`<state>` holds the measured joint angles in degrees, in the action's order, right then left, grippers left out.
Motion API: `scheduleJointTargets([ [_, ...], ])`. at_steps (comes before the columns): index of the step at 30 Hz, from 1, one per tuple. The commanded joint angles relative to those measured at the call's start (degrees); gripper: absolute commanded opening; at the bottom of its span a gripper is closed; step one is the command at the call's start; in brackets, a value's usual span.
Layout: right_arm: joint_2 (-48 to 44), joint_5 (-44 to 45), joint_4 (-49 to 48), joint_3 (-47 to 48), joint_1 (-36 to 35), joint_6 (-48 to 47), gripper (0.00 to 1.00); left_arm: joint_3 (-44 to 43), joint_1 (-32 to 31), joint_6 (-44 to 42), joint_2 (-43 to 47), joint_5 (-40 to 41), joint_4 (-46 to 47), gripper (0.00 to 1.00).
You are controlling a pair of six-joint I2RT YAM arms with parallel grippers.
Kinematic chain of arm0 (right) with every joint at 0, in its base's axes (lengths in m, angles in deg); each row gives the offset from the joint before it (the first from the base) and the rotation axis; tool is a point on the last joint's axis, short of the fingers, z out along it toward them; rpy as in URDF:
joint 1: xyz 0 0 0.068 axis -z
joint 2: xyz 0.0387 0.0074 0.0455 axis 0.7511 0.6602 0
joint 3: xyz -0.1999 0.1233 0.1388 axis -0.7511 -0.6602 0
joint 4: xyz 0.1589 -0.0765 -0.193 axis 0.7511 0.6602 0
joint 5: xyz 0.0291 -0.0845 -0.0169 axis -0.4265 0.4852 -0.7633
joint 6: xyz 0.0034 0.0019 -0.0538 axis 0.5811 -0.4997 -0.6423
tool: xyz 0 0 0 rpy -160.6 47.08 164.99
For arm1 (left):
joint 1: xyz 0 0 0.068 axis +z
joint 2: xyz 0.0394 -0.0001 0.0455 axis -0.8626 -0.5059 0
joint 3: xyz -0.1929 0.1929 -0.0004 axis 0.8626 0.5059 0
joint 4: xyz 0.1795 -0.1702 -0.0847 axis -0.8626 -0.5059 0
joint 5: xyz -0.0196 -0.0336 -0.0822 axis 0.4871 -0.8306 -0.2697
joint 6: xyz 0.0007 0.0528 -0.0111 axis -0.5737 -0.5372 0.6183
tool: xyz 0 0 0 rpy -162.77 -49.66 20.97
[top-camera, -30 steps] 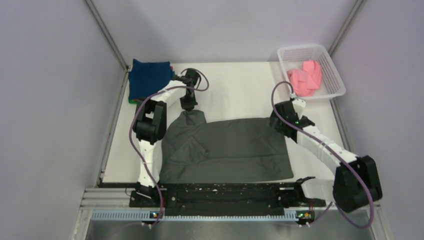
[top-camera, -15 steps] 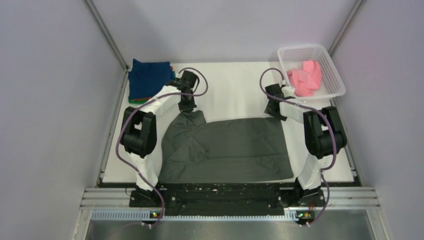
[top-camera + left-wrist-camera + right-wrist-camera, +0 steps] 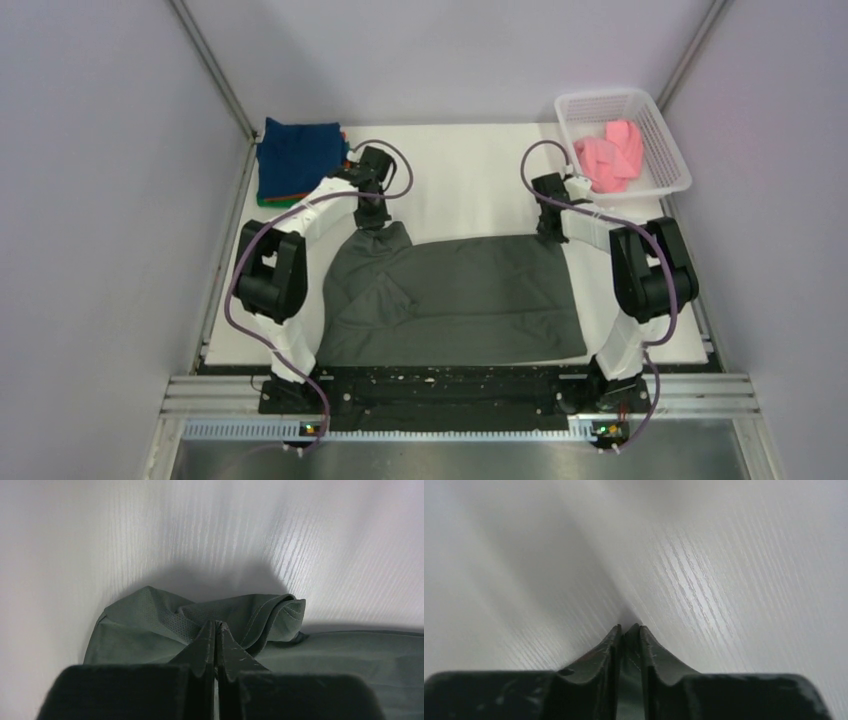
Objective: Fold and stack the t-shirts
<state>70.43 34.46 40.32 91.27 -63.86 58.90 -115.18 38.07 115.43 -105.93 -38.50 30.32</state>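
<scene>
The charcoal t-shirt [image 3: 460, 295] is spread left of the basket [image 3: 640, 190]. One far corner is pinched in the closed left gripper [image 3: 373, 222] and the right gripper [image 3: 547, 228] is closing on the other, presumably so a fold can be drawn.

- We cannot tell whether the charcoal t-shirt [image 3: 455, 300] runs under the black base rail [image 3: 450, 385] at its near hem.
- Beyond its far-left corner, the navy t-shirt [image 3: 295, 155] leaves us only coloured slivers of what lies beneath.

Charcoal t-shirt [image 3: 150, 615]: matt fine-mesh cloth. Table [image 3: 724, 580]: white, faint wood grain. Basket [image 3: 665, 140]: plastic mesh.
</scene>
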Motion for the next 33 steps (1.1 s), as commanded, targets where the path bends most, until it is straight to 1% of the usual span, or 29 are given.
scheduleJointTargets([
  [1, -1.23, 0.79, 0.8, -0.62, 0.28, -0.6, 0.15, 0.67, -0.51, 0.68, 3.98, -0.05, 1.57, 0.0],
  [3, -2.12, 0.43, 0.76, -0.04, 0.16, -1.84, 0.07, 0.8, -0.82, 0.79, 4.61, -0.43, 1.39, 0.0],
  [4, -2.94, -0.1, 0.53, 0.18, 0.11, -2.78, 0.0, 1.01, -1.12, 0.79, 5.12, -0.44, 1.35, 0.0],
  [5, -3.88, -0.52, 0.31, 0.11, -0.02, -3.79, 0.0, 1.41, -1.44, 0.9, 5.79, -0.4, 1.38, 0.0],
  [9, -9.71, -0.66, -0.38, -3.5, -1.36, -6.37, 0.0, 4.85, -3.33, 1.47, 9.25, 0.74, 1.44, 0.0],
  [16, -22.07, -2.55, -0.06, -13.3, -4.69, -7.83, 0.0, 14.67, -6.75, 5.02, 18.3, 2.66, 1.18, 0.0],
  [20, -29.76, -3.21, 2.7, -17.1, -5.94, -7.29, 0.0, 19.34, -9.72, 6.92, 24.92, 4.7, 0.21, 0.0],
  [24, -37.38, -4.27, 5.95, -20.07, -6.06, -6.42, 0.0, 24.66, -10.62, 9.16, 31.89, 5.11, -1.29, 0.0],
  [28, -41.47, -4.29, 9.56, -21.59, -6.09, -5.53, 0.0, 28.86, -11.41, 11.02, 37.89, 4.6, -3.48, 0.0],
  [33, -43.49, -5.81, 10.83, -22.02, -6.02, -4.36, 0.0, 31.5, -11.78, 12.29, 44.33, 3.72, -5.2, 0.0],
])
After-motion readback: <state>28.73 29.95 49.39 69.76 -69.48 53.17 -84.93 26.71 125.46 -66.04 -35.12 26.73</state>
